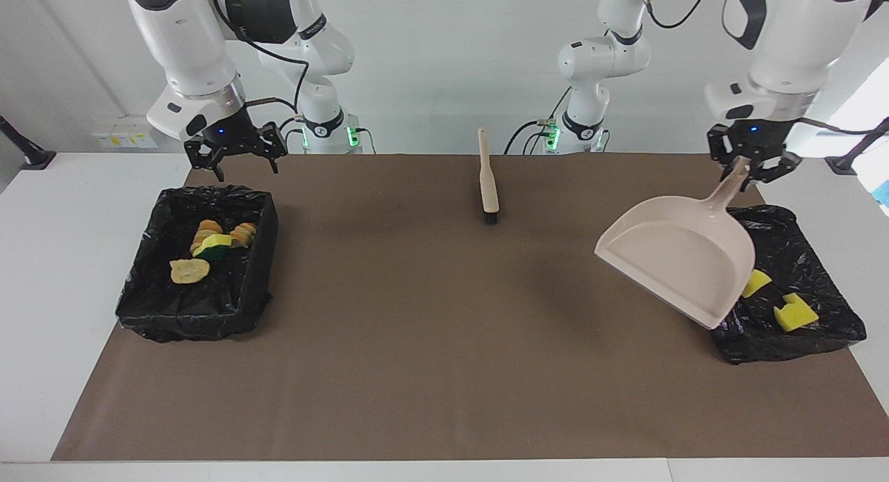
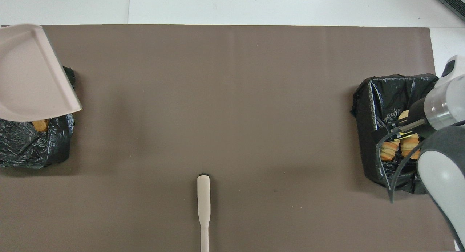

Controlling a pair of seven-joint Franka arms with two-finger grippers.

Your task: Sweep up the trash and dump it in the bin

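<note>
One brown mat [image 1: 430, 315], white table [image 1: 62, 273], white wall [image 1: 444, 58]

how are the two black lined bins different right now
The bin at the left arm's end is partly covered by the raised dustpan held by the left gripper; the bin at the right arm's end is uncovered, with the open right gripper over its rim. The first shows mostly yellow scraps, the second mostly tan scraps. Both have black liners.
</note>
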